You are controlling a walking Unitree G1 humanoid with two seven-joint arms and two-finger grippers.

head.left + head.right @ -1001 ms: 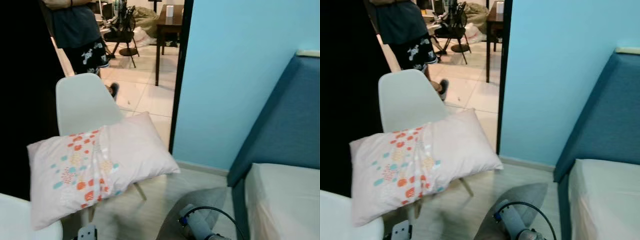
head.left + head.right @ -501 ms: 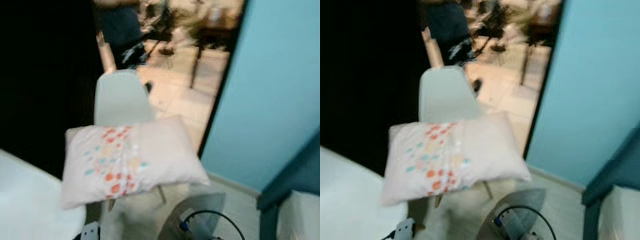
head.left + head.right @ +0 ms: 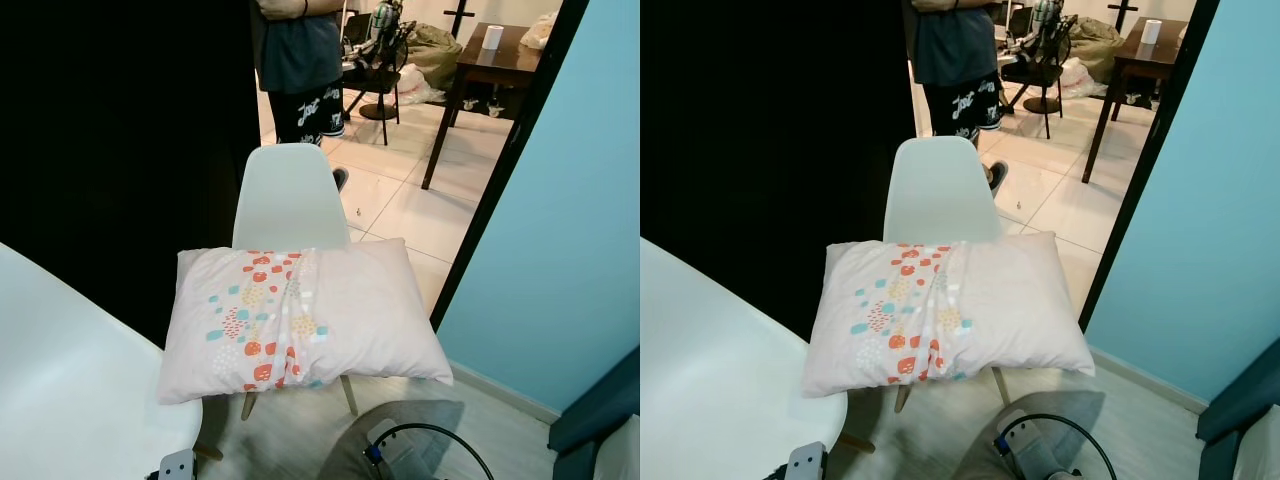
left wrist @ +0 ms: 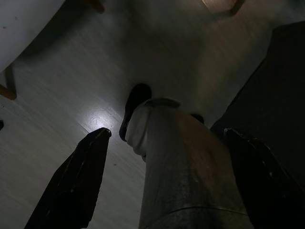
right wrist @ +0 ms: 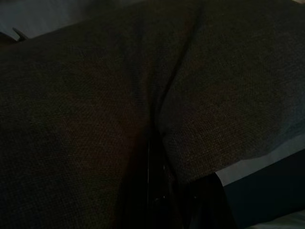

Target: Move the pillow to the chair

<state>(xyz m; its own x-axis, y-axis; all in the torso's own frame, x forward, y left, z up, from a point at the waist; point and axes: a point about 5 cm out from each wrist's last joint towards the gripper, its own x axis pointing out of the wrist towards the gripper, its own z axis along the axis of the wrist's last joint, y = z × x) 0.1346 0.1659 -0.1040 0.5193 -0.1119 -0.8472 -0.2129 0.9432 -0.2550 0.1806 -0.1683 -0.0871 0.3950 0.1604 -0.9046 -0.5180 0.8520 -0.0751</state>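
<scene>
Left eye view: the whole scene has slid across since a second ago, which tells me the robot's head has turned or it has stepped, not that anything on the floor was shifted. The blur of half a second ago has gone, so the camera seems to have steadied. The pillow (image 3: 300, 320) lies flat across the seat of the white chair (image 3: 287, 198), just as it did before, patterned half toward the white table (image 3: 70, 390); it now sits nearly centred ahead rather than off to one side, and more of the table has come into sight.

The left pincer (image 4: 167, 176) hangs low by the robot's own leg, pointed at the grey floor (image 4: 62, 95), fingers (image 4: 76, 181) spread wide with nothing between them. The pillow is well ahead of it, far out of its reach. The right pincer is pressed against dark grey cloth (image 5: 143, 95), and I cannot tell how its fingers stand.

A person (image 3: 298, 55) stands beyond the chair, in the doorway.

To my eye the job looks done: pillow resting on the chair, both arms still moving, the robot merely squaring up to look at its work.
</scene>
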